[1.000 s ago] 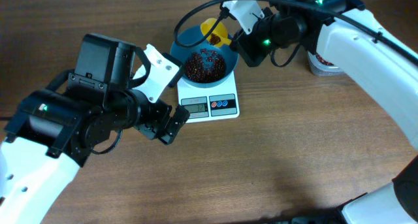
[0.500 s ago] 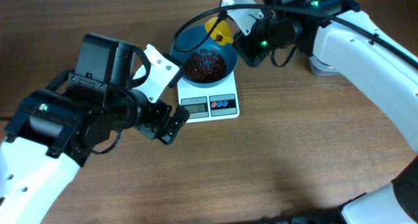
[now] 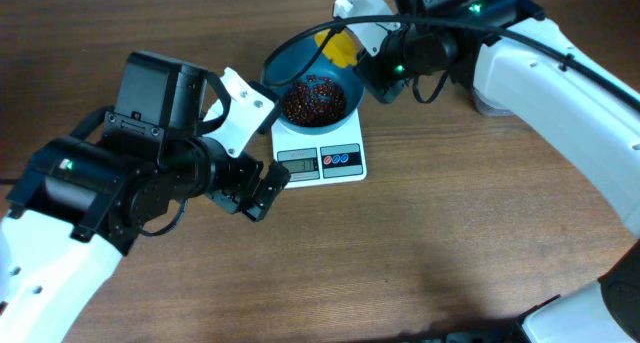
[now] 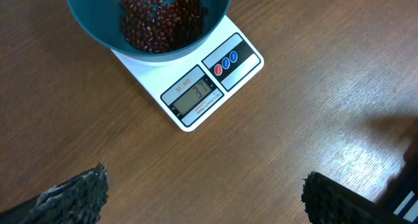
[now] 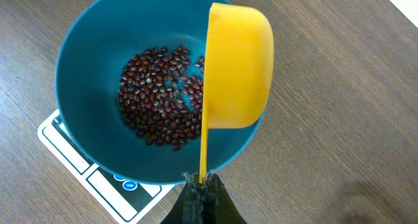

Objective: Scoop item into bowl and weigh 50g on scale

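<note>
Red-brown beans (image 5: 160,96) heaped in teal bowl (image 5: 75,67) on white scale (image 4: 189,98); brown wooden tabletop (image 3: 430,233). Left tool (image 4: 206,201) apart, right tool (image 5: 201,192) clamped on yellow scoop (image 5: 238,67).

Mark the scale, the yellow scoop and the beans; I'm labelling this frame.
scale (image 4: 194,95), left wrist view, on its grey LCD.
yellow scoop (image 5: 238,67), right wrist view, on the cup's rounded back.
beans (image 5: 162,98), right wrist view, middle of the heap.
</note>
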